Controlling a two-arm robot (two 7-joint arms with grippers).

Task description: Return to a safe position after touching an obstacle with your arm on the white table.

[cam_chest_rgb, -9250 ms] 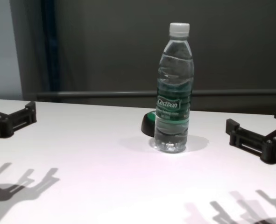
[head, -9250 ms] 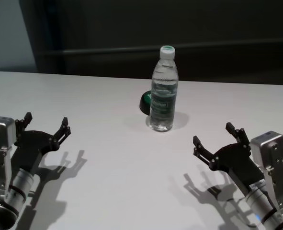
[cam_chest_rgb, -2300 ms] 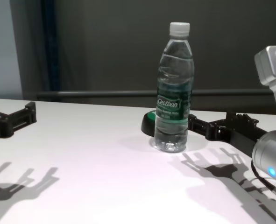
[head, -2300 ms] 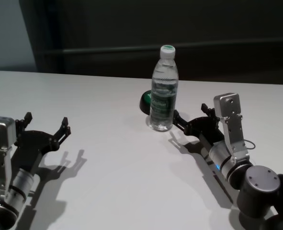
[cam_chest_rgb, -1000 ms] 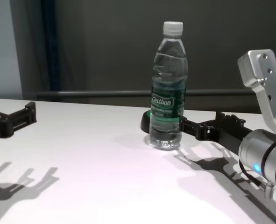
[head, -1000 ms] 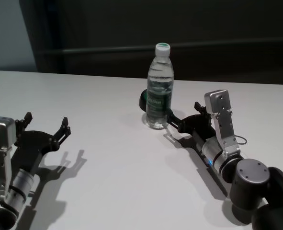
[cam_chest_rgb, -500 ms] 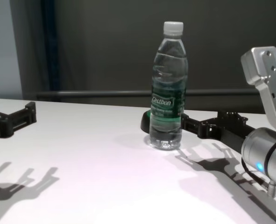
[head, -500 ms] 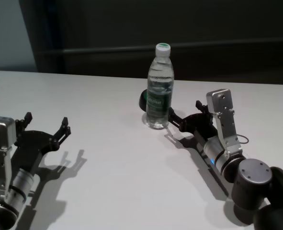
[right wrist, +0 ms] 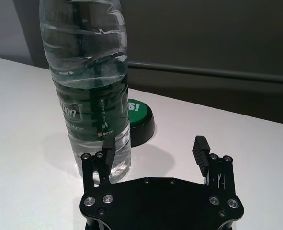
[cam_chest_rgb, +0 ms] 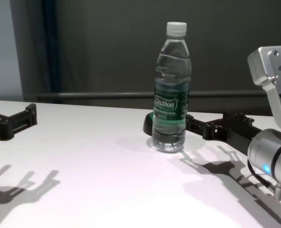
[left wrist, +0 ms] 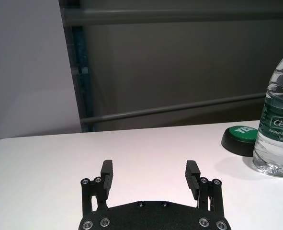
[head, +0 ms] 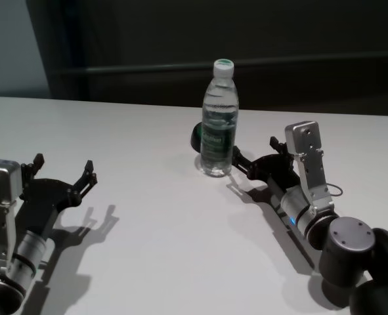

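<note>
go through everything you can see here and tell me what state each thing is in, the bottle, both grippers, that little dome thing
Tall clear plastic water bottle: upright on the white table, white cap on, mostly full.
Small low black-and-green dome: flat on the table, just behind the bottle.
Right gripper: open, empty, low over the table, one finger next to the bottle's base.
Left gripper: open, empty, far from the bottle on the robot's left.

Dark wall (head: 246,39) with horizontal rail (cam_chest_rgb: 107,95)

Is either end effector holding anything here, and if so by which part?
Nothing is held. The right end effector is open beside the bottle; the left end effector is open and empty.
</note>
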